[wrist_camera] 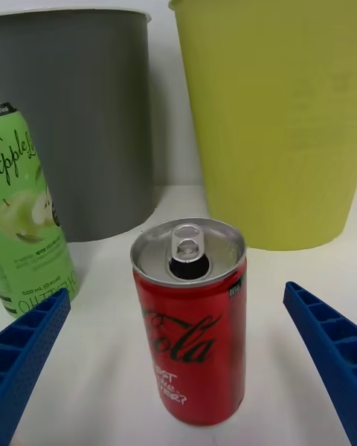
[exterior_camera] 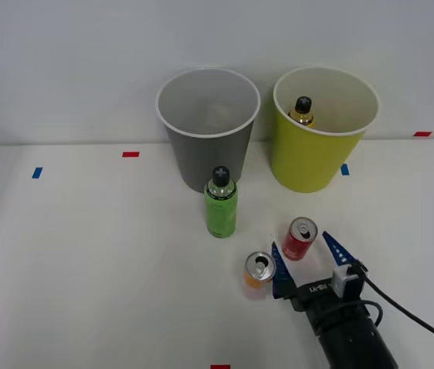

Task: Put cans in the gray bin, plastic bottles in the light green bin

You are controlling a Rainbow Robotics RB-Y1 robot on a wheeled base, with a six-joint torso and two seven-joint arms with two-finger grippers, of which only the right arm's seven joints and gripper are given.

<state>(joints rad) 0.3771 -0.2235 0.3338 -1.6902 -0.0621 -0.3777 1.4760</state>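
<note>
Two fingers of my gripper (exterior_camera: pixel 307 256) stand wide around the red can (exterior_camera: pixel 299 238), ready to close; gray bin (exterior_camera: pixel 207 131) waits at eleven o'clock.

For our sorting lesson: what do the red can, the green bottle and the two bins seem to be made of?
Red can: likely metal, glossy printed wall, silver pull-tab top. Green bottle: probably plastic, black screw cap, printed label. Gray bin and light green bin: apparently matte moulded plastic, with smooth seamless walls.
</note>
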